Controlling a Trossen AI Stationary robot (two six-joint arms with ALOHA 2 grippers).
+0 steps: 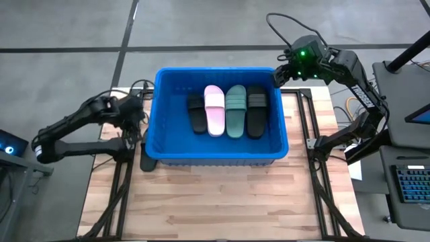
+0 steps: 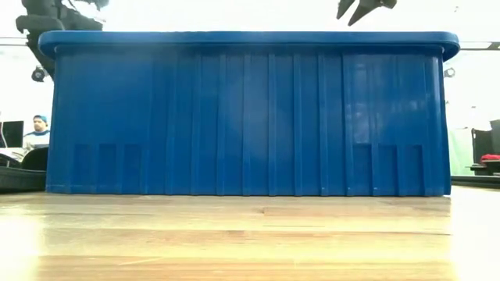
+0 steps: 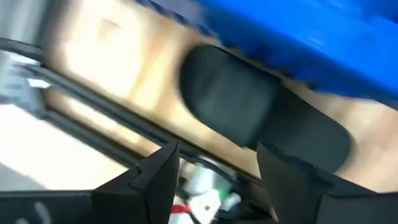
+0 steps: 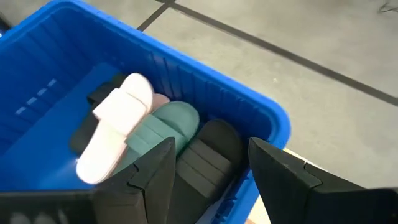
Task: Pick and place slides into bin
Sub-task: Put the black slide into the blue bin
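Left hand (image 1: 139, 115) open above black slide (image 3: 261, 115) beside bin (image 1: 161, 114); right hand (image 1: 281, 74) open over bin corner

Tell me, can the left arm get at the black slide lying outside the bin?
Probably yes. The left gripper is open beside the bin's left wall, and the black slide lies on the table just ahead of its fingers with nothing between. The bin wall close alongside may crowd the grasp.
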